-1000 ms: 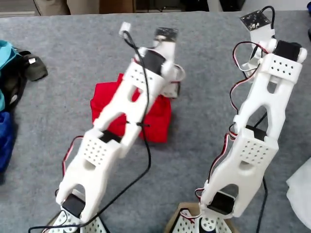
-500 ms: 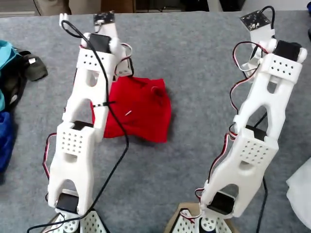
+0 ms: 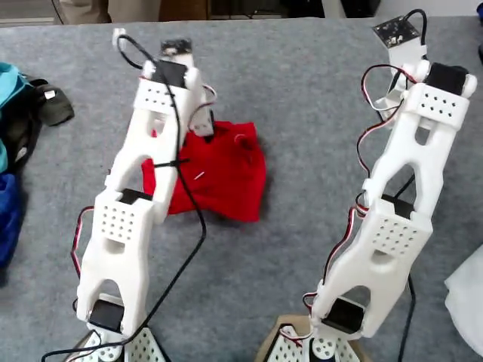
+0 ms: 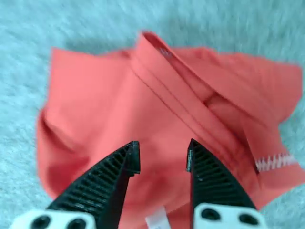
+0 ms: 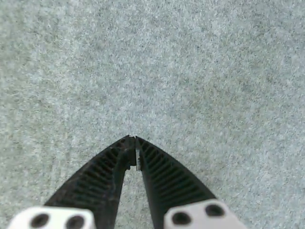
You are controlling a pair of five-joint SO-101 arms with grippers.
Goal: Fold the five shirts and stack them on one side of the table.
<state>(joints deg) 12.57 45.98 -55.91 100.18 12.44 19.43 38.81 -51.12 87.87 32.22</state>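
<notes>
Red shirt (image 4: pixel 109 100) beneath left claw (image 4: pixel 162 155)

a shirt (image 3: pixel 226 170) lies left of centre on the desk (image 3: pixel 302 90), under the left arm (image 3: pixel 143 173). more clothes (image 3: pixel 15 113) sit at the left edge, a cloth (image 3: pixel 468 298) at the right edge.

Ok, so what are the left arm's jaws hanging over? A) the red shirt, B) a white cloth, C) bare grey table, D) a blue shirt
A: in the left wrist view the left jaws stand open above the red shirt, with nothing held between them.
</notes>
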